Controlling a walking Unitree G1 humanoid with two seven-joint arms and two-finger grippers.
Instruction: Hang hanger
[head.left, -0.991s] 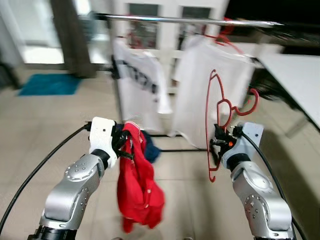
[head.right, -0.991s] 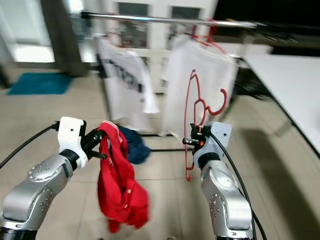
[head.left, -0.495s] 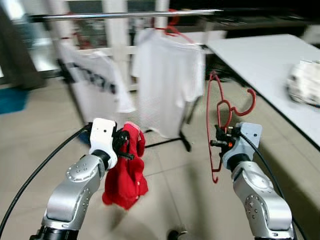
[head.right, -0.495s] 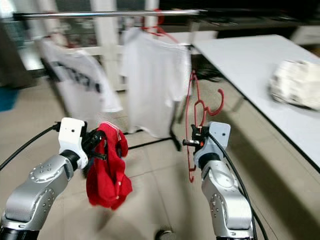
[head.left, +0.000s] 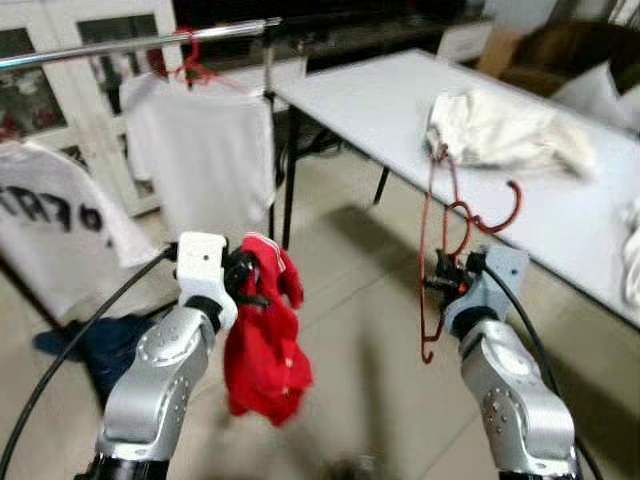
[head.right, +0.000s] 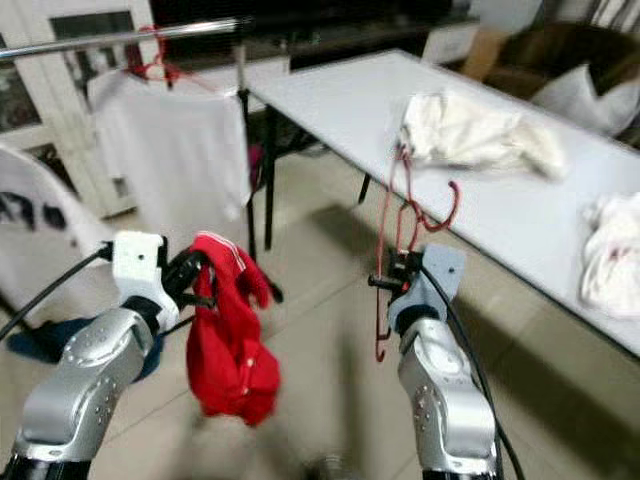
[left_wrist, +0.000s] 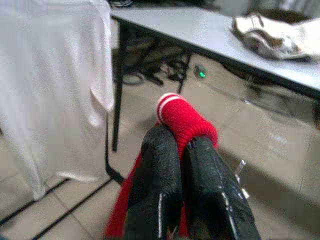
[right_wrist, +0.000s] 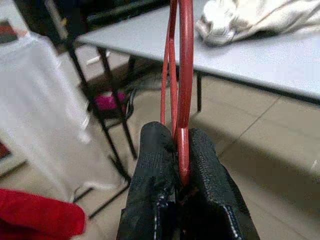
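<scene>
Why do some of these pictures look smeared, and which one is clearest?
Both eye views are motion-blurred throughout, so the red garment and the white clothes on the grey table look soft. The wrist views are clearer up close: black fingers pinching the thin red wire hanger look sharp, backgrounds hazy.

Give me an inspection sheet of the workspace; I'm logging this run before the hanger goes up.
Surface: grey table to the right; tiled floor below.
Job's things: red hanger upright in the right gripper; red garment hangs from the left gripper; rail carries a white shirt on a hanger.
Clutter: white cloths on the table; dark cloth on the floor.
Grippers: left gripper shut on the garment; right gripper shut on the hanger.
Cables: black cable along the left arm; another along the right.
Surroundings: white cabinet behind the rail.
</scene>
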